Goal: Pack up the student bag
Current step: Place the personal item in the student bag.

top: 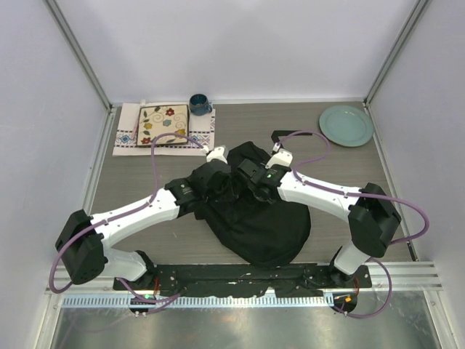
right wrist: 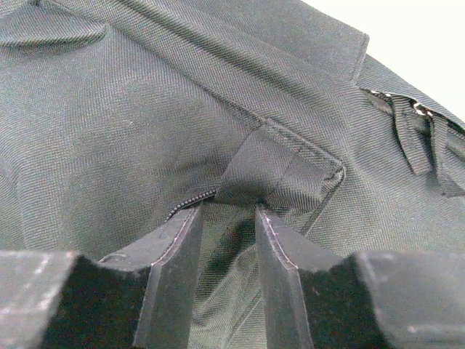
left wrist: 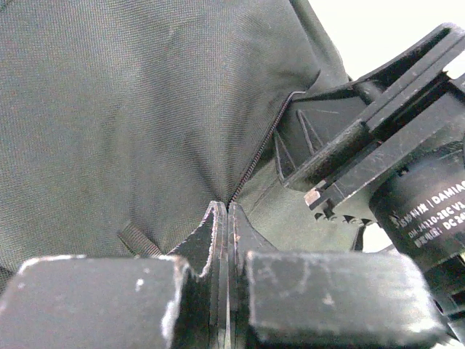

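The student bag (top: 269,225), a big black fabric backpack, lies in the middle of the table with both arms reaching onto its upper part. My left gripper (top: 229,190) (left wrist: 227,211) is shut, its tips pressed against the bag (left wrist: 131,109) right where a zip line (left wrist: 261,153) ends; nothing shows between the jaws. My right gripper (top: 244,180) (right wrist: 229,211) is part open and still closing over a fold of the bag (right wrist: 109,109), just under a fabric tab (right wrist: 280,171) at the end of a zip. The right gripper's black body (left wrist: 363,145) fills the right of the left wrist view.
An embroidered cloth (top: 129,137) at the back left carries a square floral plate (top: 163,123), with a dark blue mug (top: 200,104) beside it. A pale green plate (top: 346,125) sits at the back right. White walls enclose the table on three sides.
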Available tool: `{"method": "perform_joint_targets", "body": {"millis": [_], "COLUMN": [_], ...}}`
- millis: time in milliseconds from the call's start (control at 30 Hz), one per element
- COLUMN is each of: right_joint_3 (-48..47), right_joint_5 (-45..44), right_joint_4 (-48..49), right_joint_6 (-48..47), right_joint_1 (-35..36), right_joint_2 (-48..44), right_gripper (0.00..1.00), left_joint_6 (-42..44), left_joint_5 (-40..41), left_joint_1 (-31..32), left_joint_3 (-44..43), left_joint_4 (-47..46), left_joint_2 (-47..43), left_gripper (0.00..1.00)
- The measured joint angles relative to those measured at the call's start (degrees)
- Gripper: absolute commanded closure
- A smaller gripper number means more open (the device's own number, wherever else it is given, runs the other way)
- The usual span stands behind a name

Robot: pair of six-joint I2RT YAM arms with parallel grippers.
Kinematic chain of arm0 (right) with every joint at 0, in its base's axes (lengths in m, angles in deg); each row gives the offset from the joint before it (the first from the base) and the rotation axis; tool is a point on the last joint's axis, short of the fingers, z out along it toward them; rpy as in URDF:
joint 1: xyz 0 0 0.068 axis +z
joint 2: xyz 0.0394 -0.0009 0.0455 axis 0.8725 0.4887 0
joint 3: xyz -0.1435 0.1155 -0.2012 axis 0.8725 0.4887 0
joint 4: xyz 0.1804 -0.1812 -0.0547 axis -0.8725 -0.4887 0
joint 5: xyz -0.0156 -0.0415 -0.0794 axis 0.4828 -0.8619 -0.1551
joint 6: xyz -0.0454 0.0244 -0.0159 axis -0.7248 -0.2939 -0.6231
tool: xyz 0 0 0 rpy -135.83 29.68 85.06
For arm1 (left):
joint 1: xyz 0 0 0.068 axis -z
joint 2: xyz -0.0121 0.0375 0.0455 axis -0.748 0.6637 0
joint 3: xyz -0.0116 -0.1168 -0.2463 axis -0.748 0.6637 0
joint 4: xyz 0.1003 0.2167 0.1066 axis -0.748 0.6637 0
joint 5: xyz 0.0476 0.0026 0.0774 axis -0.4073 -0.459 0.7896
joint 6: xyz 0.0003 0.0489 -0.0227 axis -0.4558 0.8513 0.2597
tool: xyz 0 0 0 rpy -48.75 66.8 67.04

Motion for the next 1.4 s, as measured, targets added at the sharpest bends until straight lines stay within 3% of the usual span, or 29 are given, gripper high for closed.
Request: {"method": "perform_joint_targets", "body": {"millis": [333, 567, 767, 833, 900, 1000, 1300, 1400], "right_joint_3": [2.3, 2.4, 3.0, 4.2, 6.1, 9.3, 15.2, 15.2], "right_joint_5": [5.2, 8.1, 8.7, 9.2, 10.1, 12.2, 18.4, 18.4], "right_joint_4": [4.0, 5.7, 6.7, 7.8, 9.6, 12.0, 19.9, 21.0], "right_joint_6": [-0.2, -1.3, -2.7, -3.5, -4.1, -4.9, -6.2, -7.0], "right_joint_1": [-3.0, -4.9, -5.0, -5.0, -5.2, -5.4, -5.6, -5.6], "right_joint_2": [-1.5, -1.6, -2.0, -3.3, -5.7, -9.9, -14.6, -14.4], "right_gripper": [0.69, 1.0, 1.0, 0.95, 0.77, 0.67, 0.48, 0.46], "left_joint_6": [-3.2, -3.6, -3.5, -3.5, -3.5, -3.4, -3.4, -3.5], "left_joint_5": [0.0, 0.0, 0.0, 0.0, 0.0, 0.1, 0.5, 0.5], "left_joint_1": [-0.1, -0.1, -0.1, -0.1, -0.1, -0.1, -0.1, -0.1], "left_joint_3": [5.9, 6.8, 6.8, 6.8, 6.8, 6.8, 6.8, 6.8], "left_joint_4": [-8.0, -9.7, -9.7, -9.6, -9.6, -9.6, -9.6, -9.6], "left_joint_2": [-2.6, -3.1, -3.1, -3.1, -3.2, -3.4, -3.7, -3.7], "left_gripper": [1.0, 1.0, 1.0, 1.0, 1.0, 1.0, 1.0, 1.0]}}
